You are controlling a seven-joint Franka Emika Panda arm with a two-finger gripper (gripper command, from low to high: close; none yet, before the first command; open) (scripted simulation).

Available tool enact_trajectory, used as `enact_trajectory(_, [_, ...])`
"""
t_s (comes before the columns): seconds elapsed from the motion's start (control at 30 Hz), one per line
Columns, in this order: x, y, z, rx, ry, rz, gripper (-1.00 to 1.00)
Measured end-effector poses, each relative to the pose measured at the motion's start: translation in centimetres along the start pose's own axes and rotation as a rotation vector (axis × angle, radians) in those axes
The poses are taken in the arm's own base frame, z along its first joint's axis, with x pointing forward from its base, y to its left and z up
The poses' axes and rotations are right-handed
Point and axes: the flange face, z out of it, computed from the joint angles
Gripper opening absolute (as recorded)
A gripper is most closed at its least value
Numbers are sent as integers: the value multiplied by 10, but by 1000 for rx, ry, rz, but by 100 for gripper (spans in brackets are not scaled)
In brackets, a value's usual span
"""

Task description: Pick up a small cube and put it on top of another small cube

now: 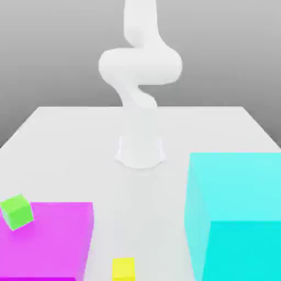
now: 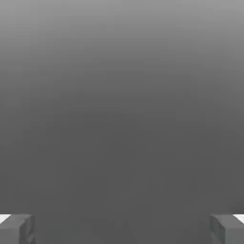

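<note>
We begin with the hand (image 2: 122, 228) released: in the hand view its two fingertips (image 2: 16, 228) stand wide apart at the frame's edges with nothing between them, and ahead of it lies only grey emptiness, so it seems to point away from the counter (image 1: 140, 126).

In the exterior view the white arm (image 1: 140, 66) rises from its base at the middle of the counter. The small green cube (image 1: 16, 211) sits tilted on the big magenta block (image 1: 46, 239), and the small yellow cube (image 1: 123, 269) rests on the counter just beside that block; both lie well away from the hand and below it. The large cyan block (image 1: 236, 214) stands apart on the other side.

We judge the step in hand to be the reach. To do it well, we turn the hand downward first, choose one small cube, and come over it from above with the fingers wide. The tilted green cube probably needs the wrist squared to its faces; the yellow one looks easier to straddle, though the magenta block crowds one side.
</note>
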Motion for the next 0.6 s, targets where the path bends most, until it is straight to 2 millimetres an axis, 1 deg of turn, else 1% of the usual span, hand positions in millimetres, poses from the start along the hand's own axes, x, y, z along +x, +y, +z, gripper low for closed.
enact_trajectory(0.07, [-17,-22,32,-29,-17,-11,0])
enact_trajectory(0.13, [-39,-41,64,-55,-39,-19,0])
enact_trajectory(0.2, [-65,-58,96,-77,-65,-25,0])
enact_trajectory(0.3, [-109,-78,142,-104,-110,-35,0])
enact_trajectory(0.47, [-196,-101,208,-135,-201,-48,0])
enact_trajectory(0.57, [-255,-108,239,-148,-269,-51,0])
enact_trajectory(0.6, [-280,-111,245,-147,-297,-60,0])
